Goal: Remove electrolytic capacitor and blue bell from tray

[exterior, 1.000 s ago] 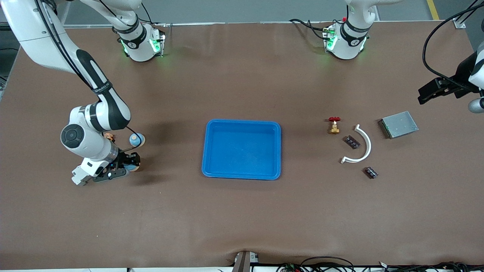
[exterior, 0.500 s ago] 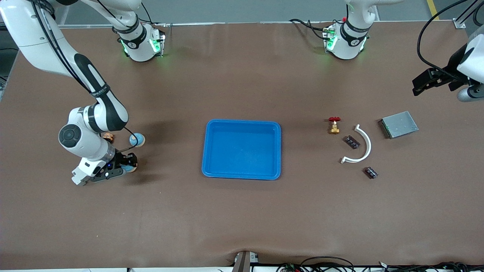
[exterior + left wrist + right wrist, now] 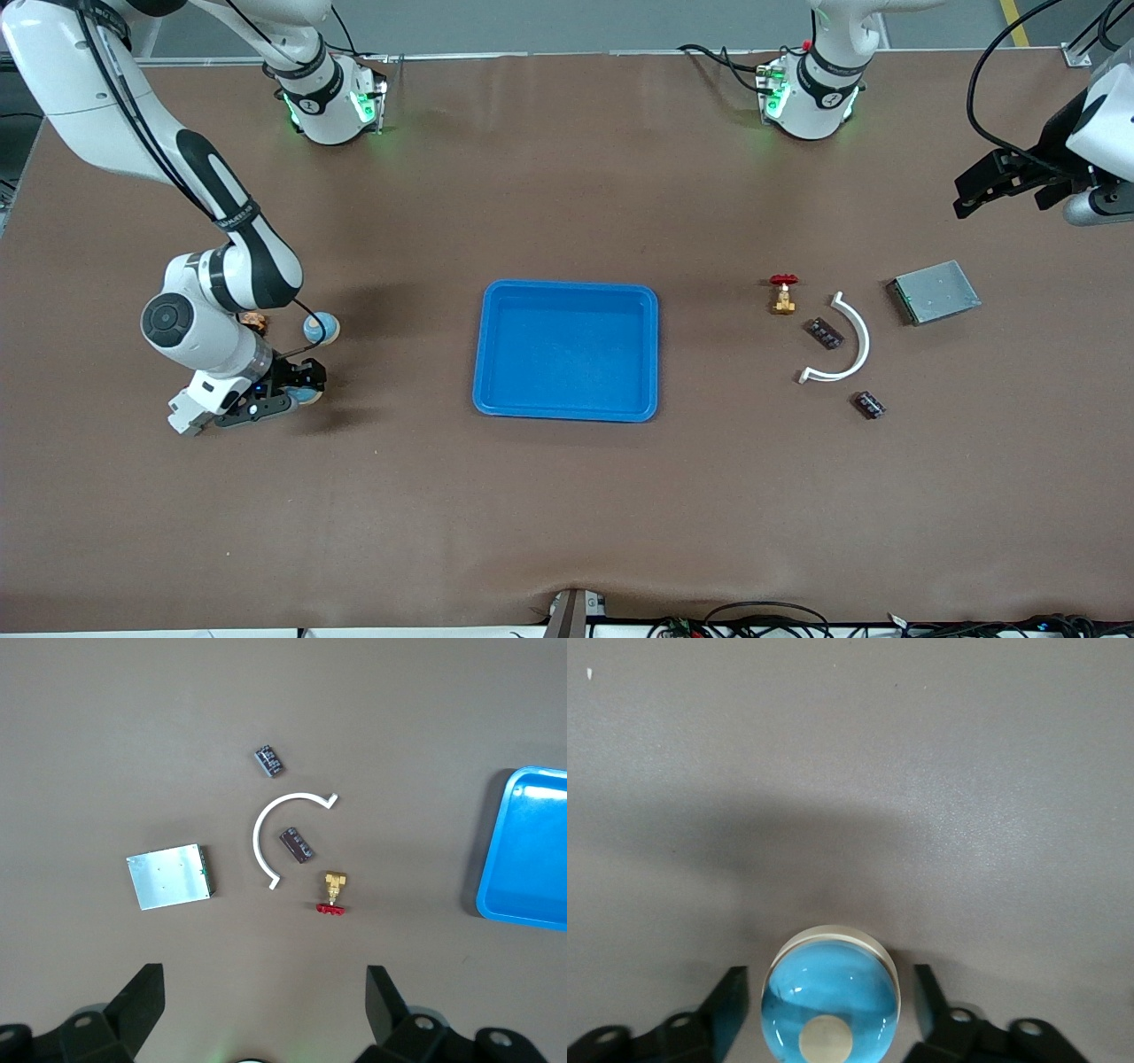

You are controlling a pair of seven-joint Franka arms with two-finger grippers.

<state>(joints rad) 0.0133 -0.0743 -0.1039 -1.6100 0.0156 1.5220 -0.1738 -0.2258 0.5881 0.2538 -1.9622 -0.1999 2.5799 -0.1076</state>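
Two glossy blue domed bells are seen at the right arm's end; one bell (image 3: 831,997) is straddled, untouched, by the parted right gripper (image 3: 282,392). Spread empty, the left gripper (image 3: 1001,182) is held above bare matte table (image 3: 567,514).

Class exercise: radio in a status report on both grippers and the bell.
Right gripper low at table, fingers astride blue bell, slight gaps showing. Left gripper open, up over its table end, waiting. Nothing blocks the blue tray.

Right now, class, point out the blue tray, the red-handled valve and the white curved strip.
blue tray (image 3: 567,291): front view, on its rim nearest the robots' bases.
red-handled valve (image 3: 782,296): front view, on its brass body.
white curved strip (image 3: 861,341): front view, on the arc's middle.
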